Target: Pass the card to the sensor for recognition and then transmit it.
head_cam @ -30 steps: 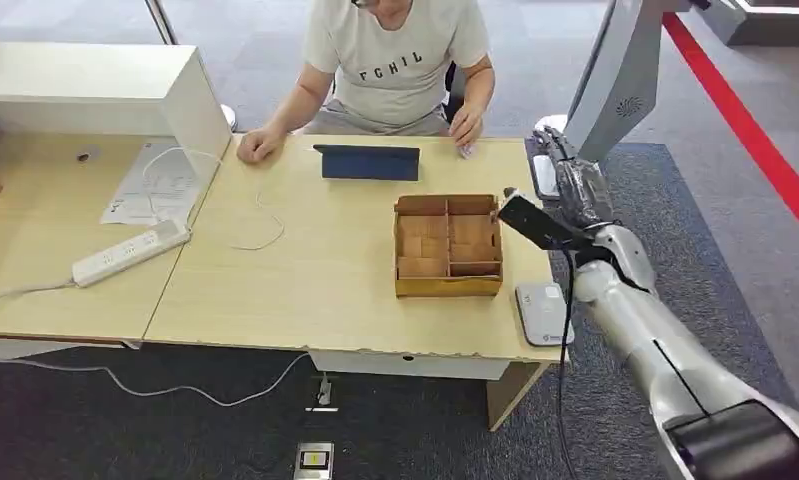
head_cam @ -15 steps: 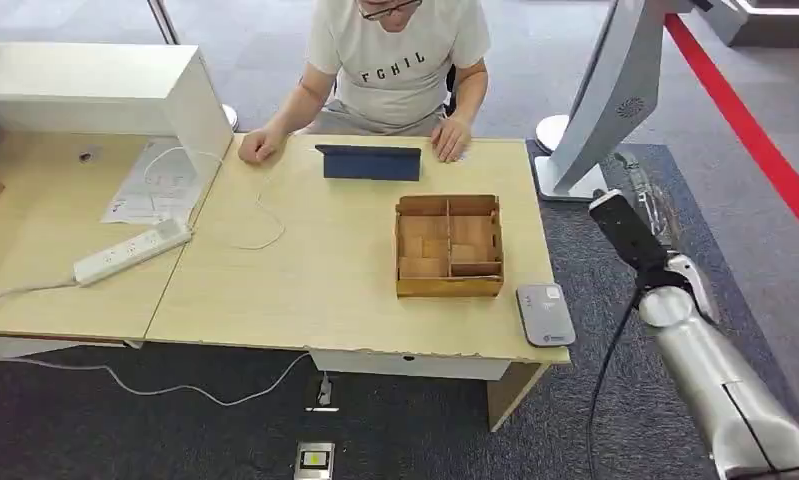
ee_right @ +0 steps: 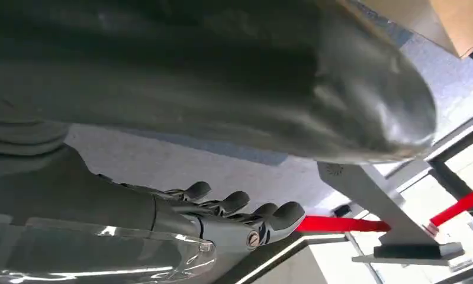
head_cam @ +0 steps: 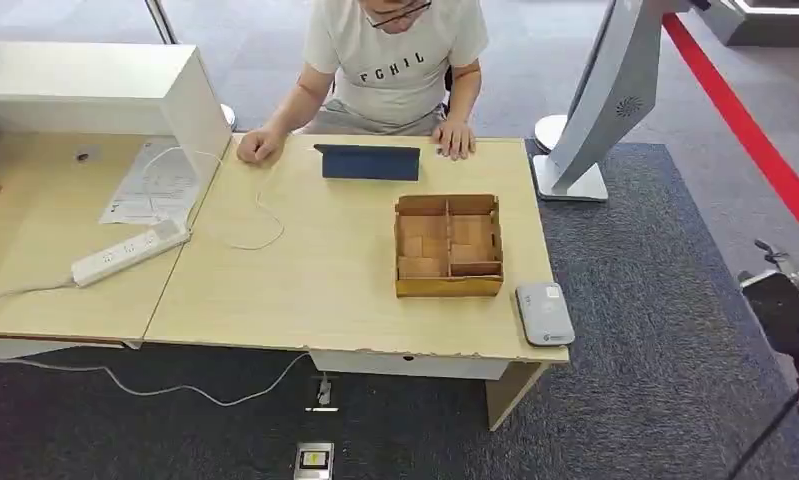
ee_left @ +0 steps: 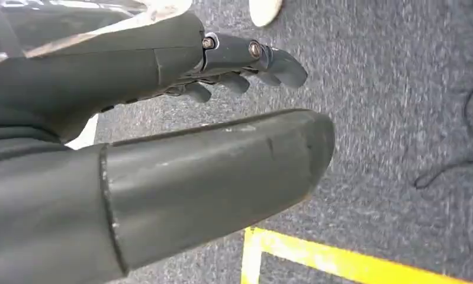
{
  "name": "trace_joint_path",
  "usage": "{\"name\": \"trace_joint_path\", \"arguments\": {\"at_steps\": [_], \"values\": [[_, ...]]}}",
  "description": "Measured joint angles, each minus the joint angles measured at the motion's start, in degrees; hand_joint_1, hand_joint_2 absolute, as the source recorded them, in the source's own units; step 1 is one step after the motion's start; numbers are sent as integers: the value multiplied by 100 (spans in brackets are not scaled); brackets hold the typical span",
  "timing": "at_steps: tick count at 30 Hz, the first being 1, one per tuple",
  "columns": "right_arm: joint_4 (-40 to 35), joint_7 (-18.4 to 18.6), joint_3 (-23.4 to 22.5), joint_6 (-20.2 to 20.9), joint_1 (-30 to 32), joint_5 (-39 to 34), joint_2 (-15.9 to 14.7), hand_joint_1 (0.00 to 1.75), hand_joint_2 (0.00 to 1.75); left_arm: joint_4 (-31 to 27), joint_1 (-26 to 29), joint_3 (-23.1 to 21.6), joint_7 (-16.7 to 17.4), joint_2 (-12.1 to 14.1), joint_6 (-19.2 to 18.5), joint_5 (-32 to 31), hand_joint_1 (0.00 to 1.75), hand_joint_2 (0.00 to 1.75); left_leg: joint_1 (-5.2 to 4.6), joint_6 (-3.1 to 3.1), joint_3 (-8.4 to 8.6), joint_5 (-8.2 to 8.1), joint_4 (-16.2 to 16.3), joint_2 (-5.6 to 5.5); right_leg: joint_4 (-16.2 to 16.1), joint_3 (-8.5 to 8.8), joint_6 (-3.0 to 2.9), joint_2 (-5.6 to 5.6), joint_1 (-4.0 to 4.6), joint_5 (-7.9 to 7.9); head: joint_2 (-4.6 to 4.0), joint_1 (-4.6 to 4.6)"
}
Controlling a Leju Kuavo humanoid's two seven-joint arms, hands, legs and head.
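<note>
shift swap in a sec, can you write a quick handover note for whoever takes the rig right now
Left hand: hangs over the carpet, fingers apart, holds nothing.
Right hand: off the table's right side, fingers apart, holds nothing.
Sensor: grey pad lying flat at the table's near right corner, beside the wooden divided box.
Card: I cannot make one out on the table or in either hand.
Person: seated at the far edge, both hands on the table, a dark tablet in front.
Done: cannot tell from this moment.
Left: find the card before anything else.
</note>
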Motion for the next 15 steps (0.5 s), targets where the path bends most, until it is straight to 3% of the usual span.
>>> {"name": "trace_joint_path", "arguments": {"at_steps": [3,7,12,15], "values": [[-302,129,-48,-35,148,-48,-72,0,0,2,-19,7,7,11,9,28,0,0,3,-2,7,2,-2,12,1,2,-2,13,3,1,0,0],[-1327,654,121,-337,449,-46,-63,0,0,2,-33,61,-46,44,9,9,0,0,12,-9,0,8,-3,10,4,1,-4,8,12,3,0,-2],[-2135,1178,731,-759,359,267,171,0,0,2,-73,83,-133,55,-4,-63,0,0,16,-12,3,12,-4,10,6,6,-5,8,16,3,0,2],[-2509,1287,1286,-793,143,413,508,0,0,2,-101,92,-149,46,15,-85,0,0,16,-13,7,13,-4,12,8,2,-9,10,16,6,0,0]]}}
